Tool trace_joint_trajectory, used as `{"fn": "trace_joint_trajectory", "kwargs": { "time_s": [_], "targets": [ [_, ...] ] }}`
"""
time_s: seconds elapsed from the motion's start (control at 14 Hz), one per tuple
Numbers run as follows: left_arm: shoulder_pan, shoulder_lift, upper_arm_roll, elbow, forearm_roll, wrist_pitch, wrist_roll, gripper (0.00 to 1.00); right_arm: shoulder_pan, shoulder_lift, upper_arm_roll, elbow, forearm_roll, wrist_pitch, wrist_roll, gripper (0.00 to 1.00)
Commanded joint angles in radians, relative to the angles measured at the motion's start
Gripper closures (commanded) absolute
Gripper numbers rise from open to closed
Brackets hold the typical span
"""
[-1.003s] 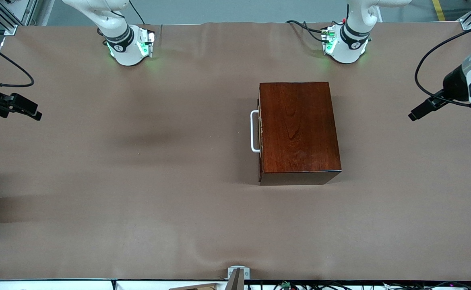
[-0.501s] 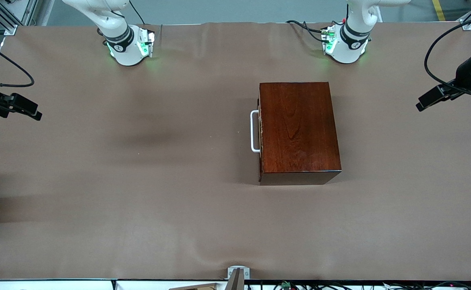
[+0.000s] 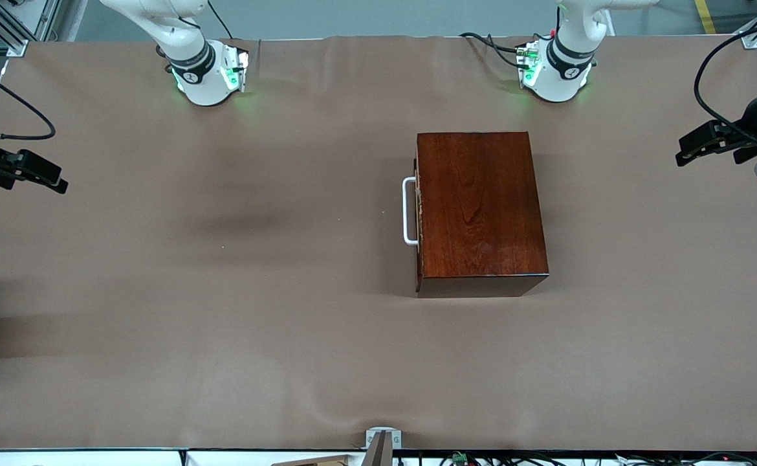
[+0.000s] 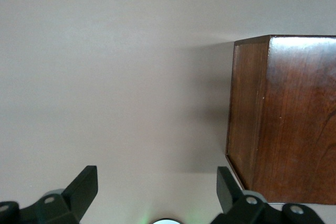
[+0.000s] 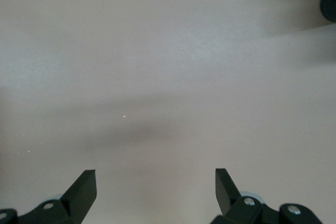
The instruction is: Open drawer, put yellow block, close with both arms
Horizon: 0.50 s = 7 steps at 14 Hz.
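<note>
Front view: drawer (image 3: 418,213) shut in box (image 3: 479,210), mid-table
Handle (image 3: 408,211): faces right arm's end
Long axis: toward camera
Writing: none legible
Left gripper (image 4: 157,195): spread, empty, over table (image 3: 223,291)
Right gripper (image 5: 156,192): spread, empty

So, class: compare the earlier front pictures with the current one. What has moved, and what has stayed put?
Only the left arm's black two-finger hand moved: it drew back toward the left arm's end of the table and up in the front view, open and empty. The glossy dark mahogany box with its white loop handle stayed shut and in place; the right hand waits, open.
</note>
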Motion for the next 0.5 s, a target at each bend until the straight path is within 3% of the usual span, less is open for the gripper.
{"fn": "trace_joint_trajectory", "kwargs": {
  "time_s": [0.0, 0.43],
  "targets": [
    [0.021, 0.014, -0.050, 0.035, 0.019, -0.019, 0.033, 0.00, -0.007, -0.006, 0.009, 0.006, -0.001, -0.002, -0.005, 0.00],
    [0.064, 0.014, -0.119, 0.057, 0.016, -0.019, 0.044, 0.00, -0.006, -0.006, 0.009, 0.006, -0.001, -0.002, -0.005, 0.00]
  ]
}}
